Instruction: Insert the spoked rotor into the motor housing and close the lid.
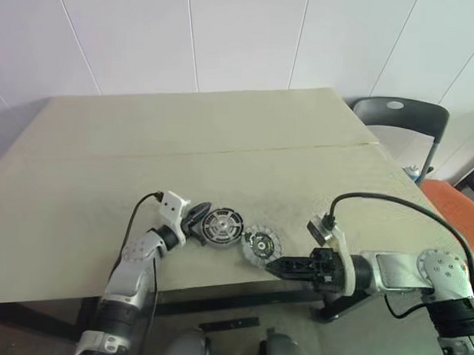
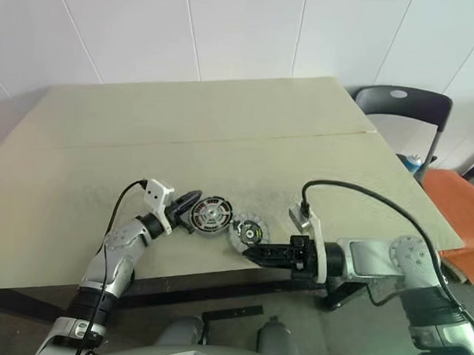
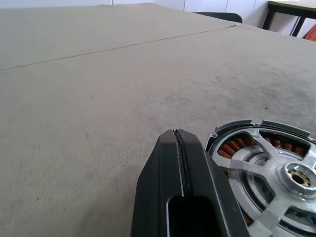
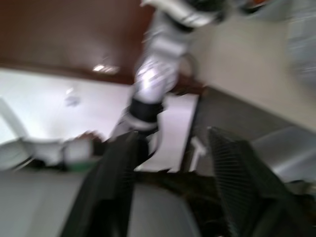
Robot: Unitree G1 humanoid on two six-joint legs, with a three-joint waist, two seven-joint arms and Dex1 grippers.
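The motor housing [image 1: 221, 224] lies flat near the table's front edge. In the left wrist view its copper-red windings show under the silver arms of the spoked rotor [image 3: 276, 170], which sits in it. My left gripper [image 1: 197, 217] is shut and empty, its tip right beside the housing's left rim. A second round part [image 1: 262, 245], pale-rimmed with a dark centre, lies just right of the housing; I cannot tell if it is the lid. My right gripper [image 1: 272, 265] points left just in front of that part, over the table's edge, open with nothing between its fingers [image 4: 118, 168].
The beige table [image 1: 223, 145] stretches far back, with a seam running across it. A dark chair [image 1: 401, 118] stands at the table's far right corner. An orange seat [image 1: 456, 207] is on the right beyond the table edge.
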